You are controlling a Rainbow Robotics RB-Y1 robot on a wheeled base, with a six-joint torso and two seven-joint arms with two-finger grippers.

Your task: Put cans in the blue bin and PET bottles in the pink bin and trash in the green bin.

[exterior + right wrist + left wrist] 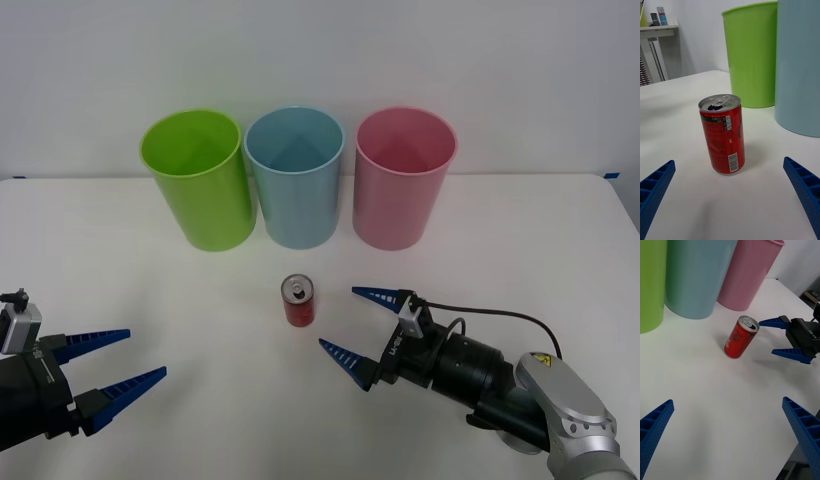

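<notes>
While the left hand point(115, 368) sits at the lower left of the front frame, low over the white desk point(200, 400), its blue ribbed fingers are spread wide, holding nothing, well apart from everything else. Green bin point(197, 180) stands upright at upper left of centre, at the back of the desk. Blue bin point(295, 177) is just beside it, upper centre; can't tell if they touch. Red can point(299, 301) stands upright in the frame's centre, in front of the blue bin and apart from it, silver top up, tab opening visible. Pink bin point(402, 178) is upper right of centre, just beside the blue one. Right hand point(350, 322) comes in from the lower right, pointing at the can, fingers wide open and empty; tips are just beside the can, not touching.

Right wrist view: can point(722, 134) stands centred ahead of the two open fingers point(805, 187), clear desk between them, with the green bin point(750, 52) and blue bin point(799, 63) behind it.

Left wrist view: can point(741, 337) mid-frame, right hand point(769, 335) near it, pink bin point(748, 273) behind.
</notes>
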